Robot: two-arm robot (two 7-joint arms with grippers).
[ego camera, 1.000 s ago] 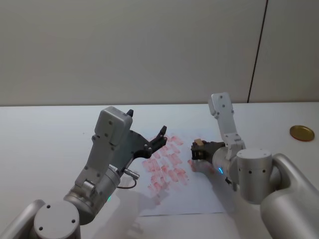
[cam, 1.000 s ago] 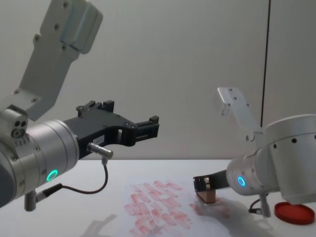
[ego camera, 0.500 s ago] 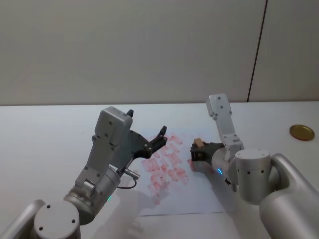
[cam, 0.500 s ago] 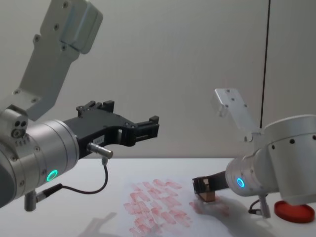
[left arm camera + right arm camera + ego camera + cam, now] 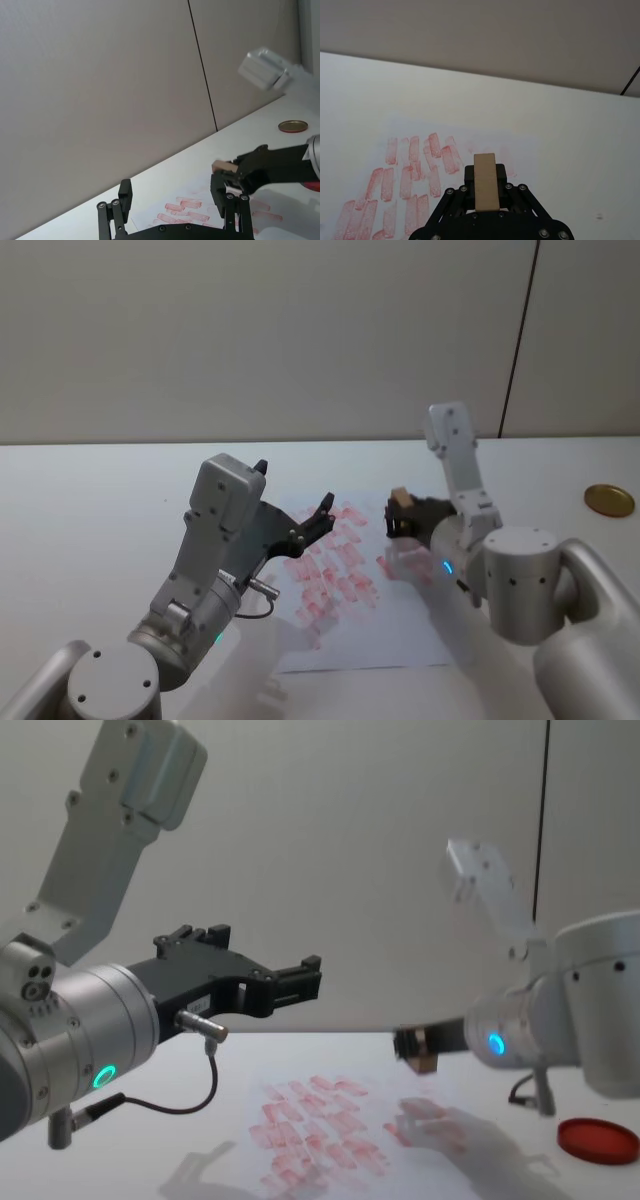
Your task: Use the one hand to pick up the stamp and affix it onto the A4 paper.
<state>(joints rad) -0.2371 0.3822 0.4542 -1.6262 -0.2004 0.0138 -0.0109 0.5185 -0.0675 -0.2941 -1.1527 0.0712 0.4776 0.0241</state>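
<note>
The small tan wooden stamp (image 5: 400, 498) hangs a little above the A4 paper (image 5: 400, 632), over the right end of its red stamp marks. My right gripper (image 5: 399, 521), on the arm with the blue ring, is shut on the stamp. From the right wrist the stamp (image 5: 485, 181) stands between the black fingers above the marked paper (image 5: 470, 135). In the chest view the stamp (image 5: 424, 1063) floats clear of the sheet (image 5: 330, 1125). My left gripper (image 5: 295, 484) is held open in the air over the paper's left part, holding nothing.
A flat round red ink pad (image 5: 597, 1140) lies on the table at the near right. A gold lid (image 5: 609, 500) rests farther back on the right. The white table runs back to a plain wall.
My right gripper has risen with the stamp, from touching the paper to hanging above it. The left arm has not moved.
</note>
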